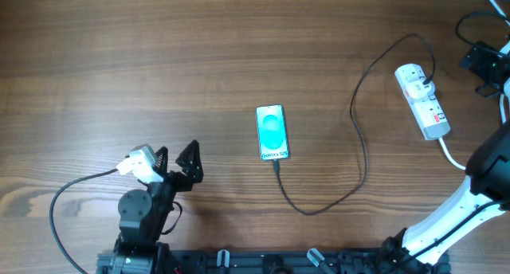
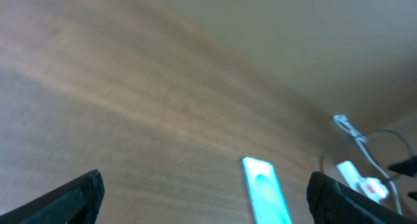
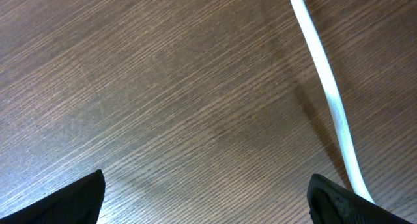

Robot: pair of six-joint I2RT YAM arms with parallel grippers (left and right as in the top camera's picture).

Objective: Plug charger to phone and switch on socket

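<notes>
The phone [image 1: 272, 133] lies flat mid-table with its teal screen lit; it also shows in the left wrist view [image 2: 264, 191]. The thin black charger cable [image 1: 362, 158] runs from the phone's near short edge, where its end meets the phone, loops right and up to the white socket strip [image 1: 422, 99], which also shows in the left wrist view [image 2: 358, 177]. My left gripper [image 1: 177, 161] is open and empty, left of the phone; the left wrist view [image 2: 208, 204] shows the same. My right gripper [image 3: 205, 198] is open and empty over bare wood beside the strip's white cord [image 3: 326, 87].
The right arm [image 1: 478, 186] rises along the right edge near the strip's white cord [image 1: 450, 154]. My black right gripper hovers by white cables near the far right corner. A black cable [image 1: 72, 186] trails from the left arm.
</notes>
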